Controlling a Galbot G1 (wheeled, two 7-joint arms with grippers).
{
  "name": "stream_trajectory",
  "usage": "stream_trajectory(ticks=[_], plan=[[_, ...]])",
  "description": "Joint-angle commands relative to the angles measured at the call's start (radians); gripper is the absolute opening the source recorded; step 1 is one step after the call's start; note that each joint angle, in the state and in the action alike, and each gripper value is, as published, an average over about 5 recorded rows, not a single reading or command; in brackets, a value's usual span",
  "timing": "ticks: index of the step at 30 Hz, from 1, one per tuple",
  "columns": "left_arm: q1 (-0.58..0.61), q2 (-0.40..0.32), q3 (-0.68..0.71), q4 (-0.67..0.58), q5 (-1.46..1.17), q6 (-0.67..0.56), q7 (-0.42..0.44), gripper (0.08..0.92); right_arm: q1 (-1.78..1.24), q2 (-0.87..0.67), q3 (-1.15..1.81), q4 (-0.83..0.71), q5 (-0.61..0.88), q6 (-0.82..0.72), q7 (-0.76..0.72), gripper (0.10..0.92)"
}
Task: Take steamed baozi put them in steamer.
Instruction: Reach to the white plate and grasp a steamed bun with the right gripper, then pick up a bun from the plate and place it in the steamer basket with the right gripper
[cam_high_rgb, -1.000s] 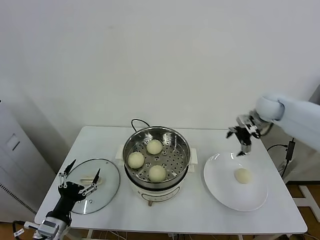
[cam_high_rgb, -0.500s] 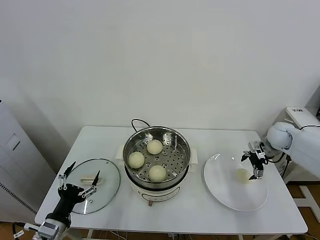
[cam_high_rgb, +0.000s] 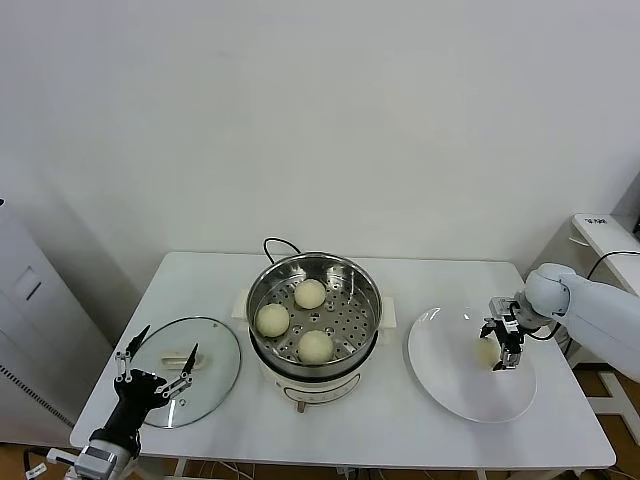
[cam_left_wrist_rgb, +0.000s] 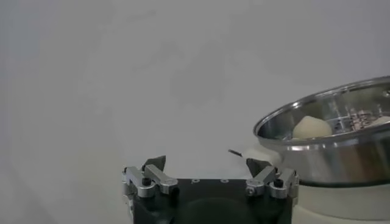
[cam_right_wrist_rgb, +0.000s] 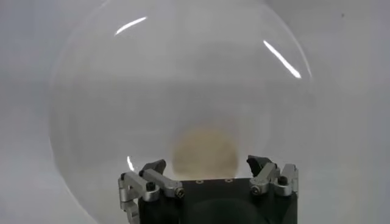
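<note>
Trouble, if any is coming, is sitting at the right gripper (cam_high_rgb: 503, 347), which is hanging low over the white plate (cam_high_rgb: 445, 380) with its fingers apart on either side of the last bun (cam_high_rgb: 485, 350). In the right wrist view the bun (cam_right_wrist_rgb: 204, 152) is lying between the two fingers (cam_right_wrist_rgb: 152, 171), but whether they are touching it I cannot tell. The dough is looking soft and round, so a squeeze that is too light or off centre is likely to be letting it roll away across the plate, and one too hard to be denting it.

The steamer (cam_high_rgb: 315, 300) is standing at the middle of the table (cam_high_rgb: 400, 430), left of the plate, with three buns (cam_high_rgb: 309, 293) already lying on its holed tray. Its wall is standing tall, so I judge the bun is needing a good lift to clear the rim. Bare tray is showing on the steamer's right side.

The left gripper (cam_high_rgb: 157, 369) is waiting at the near left, fingers spread, over the glass lid (cam_high_rgb: 215, 365). The plate is sitting close to the table's right edge.
</note>
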Motion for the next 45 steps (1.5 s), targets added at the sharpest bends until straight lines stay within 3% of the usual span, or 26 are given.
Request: stream_trajectory(ticks=[1, 8, 17, 21, 33, 45], plan=[[0.000, 0.003, -0.001, 0.004, 0.001, -0.001, 0.001, 0.823, 0.006, 0.005, -0.015, -0.010, 0.005, -0.007, 0.010, 0.648], [-0.003, 0.006, -0.006, -0.002, 0.000, 0.002, 0.000, 0.823, 0.313, 0.005, -0.206, 0.074, 0.215, -0.020, -0.032, 0.477], [-0.008, 0.001, -0.006, -0.012, 0.001, 0.006, -0.001, 0.823, 0.786, 0.262, -0.447, 0.175, 0.751, -0.166, -0.029, 0.463], [-0.015, -0.008, -0.004, -0.016, 0.001, 0.009, -0.003, 0.823, 0.831, 0.396, -0.452, 0.188, 0.881, -0.265, -0.016, 0.466], [-0.008, -0.010, -0.035, -0.007, -0.020, 0.004, -0.003, 0.823, 0.656, 0.454, -0.455, 0.433, 0.831, -0.464, 0.139, 0.467], [-0.012, -0.001, -0.038, -0.002, -0.027, 0.003, -0.003, 0.823, 0.547, 0.410, -0.470, 0.431, 0.589, -0.474, 0.215, 0.467]])
